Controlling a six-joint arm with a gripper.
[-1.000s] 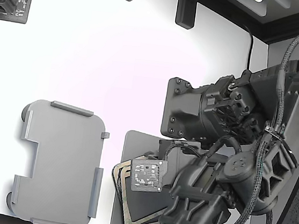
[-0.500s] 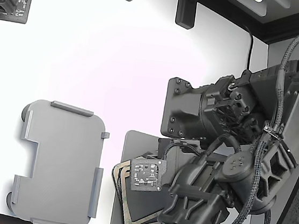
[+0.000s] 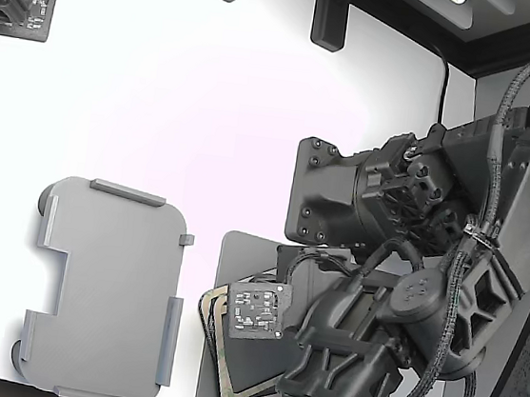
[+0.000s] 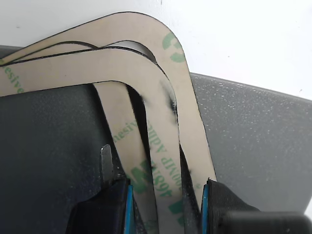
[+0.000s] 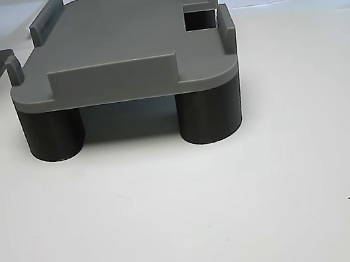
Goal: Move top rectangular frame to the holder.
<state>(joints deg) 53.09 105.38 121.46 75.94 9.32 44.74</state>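
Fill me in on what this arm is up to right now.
The black robot arm is bent low over a fanned stack of thin tan rectangular frames lying on a flat dark grey mat. Its claw is open, straddling the band of the top tan frame, not yet clamped. The light grey plastic tray on dark round legs stands bare beside the stack.

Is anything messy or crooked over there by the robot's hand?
Yes. The tan frames on the dark mat are fanned out crookedly rather than stacked square, corners sticking out past one another. The grey holder sits bare and looks fine.
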